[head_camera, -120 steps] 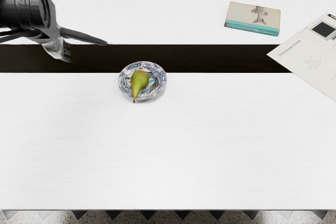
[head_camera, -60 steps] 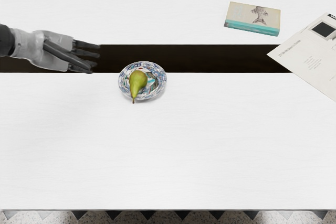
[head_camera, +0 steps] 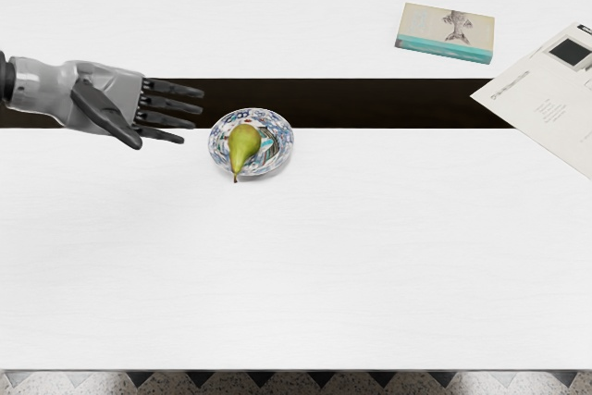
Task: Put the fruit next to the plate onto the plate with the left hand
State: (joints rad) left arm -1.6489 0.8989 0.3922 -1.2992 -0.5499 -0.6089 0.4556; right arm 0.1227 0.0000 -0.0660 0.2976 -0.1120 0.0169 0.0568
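Hovering just left of the plate [head_camera: 286,139], the left hand [head_camera: 118,103] is open: its fingers [head_camera: 172,106] are spread, point right toward the rim, and hold nothing. The pear [head_camera: 244,145] already lies on the plate, stem toward the near edge, so the placement appears complete. Any remaining motion should keep the fingertips clear of the rim, since a nudge could slide the plate on the table [head_camera: 296,256] or roll the pear off. The hand should stay open and travel level, away from the plate. Compared with half a second earlier, the fingertips reach further right, closer to the plate, and the thumb now hangs below the palm. Pear and plate are unchanged.
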